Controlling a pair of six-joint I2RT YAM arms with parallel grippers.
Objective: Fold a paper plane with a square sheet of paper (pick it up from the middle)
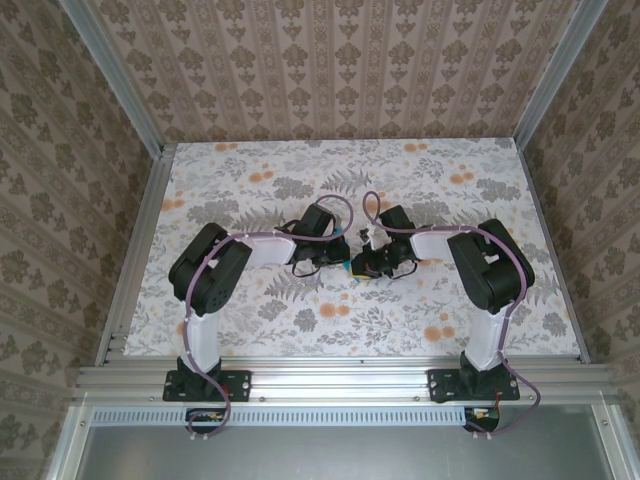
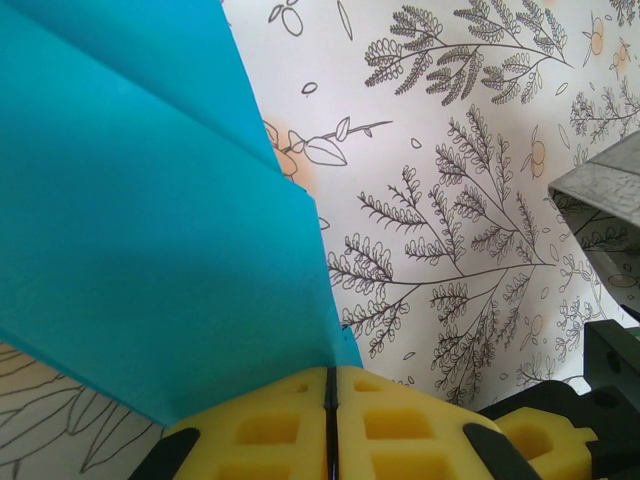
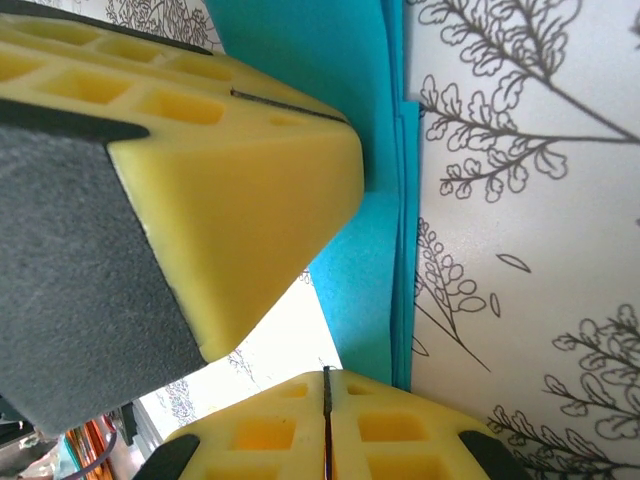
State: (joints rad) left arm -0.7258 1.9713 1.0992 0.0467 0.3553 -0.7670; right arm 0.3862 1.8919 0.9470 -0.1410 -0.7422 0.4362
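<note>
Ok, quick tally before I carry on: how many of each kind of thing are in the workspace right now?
Folded teal paper: 1
Robot arms: 2 (left arm, right arm)
Floral table: 1
Total: 4

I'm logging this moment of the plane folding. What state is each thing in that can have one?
folded teal paper: creased into overlapping layers, pinched at its edge by the left gripper.
left gripper: jaws shut on the paper.
right gripper: jaws shut and empty, tips at the paper, close beside the left gripper.
</note>
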